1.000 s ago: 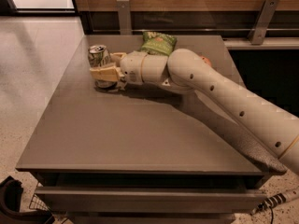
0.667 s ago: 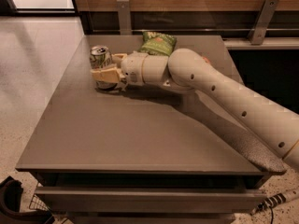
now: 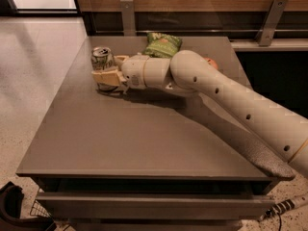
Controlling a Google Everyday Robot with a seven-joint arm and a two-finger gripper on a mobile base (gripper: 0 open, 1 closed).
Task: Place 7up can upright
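Observation:
The 7up can [image 3: 101, 57], silvery with a pull-tab top, stands upright on the grey table [image 3: 134, 134] near its far left edge. My gripper [image 3: 107, 68] reaches in from the right at the end of the white arm [image 3: 226, 93] and sits low on the tabletop. Its fingers lie on either side of the can's lower half, the near finger [image 3: 105, 77] in front of it. The gripper is opening around the can.
A green crinkled chip bag [image 3: 163, 43] lies at the table's back edge, just behind the arm. A small orange thing [image 3: 211, 61] peeks out behind the arm's elbow. A wooden wall with metal brackets [image 3: 127, 13] runs behind the table.

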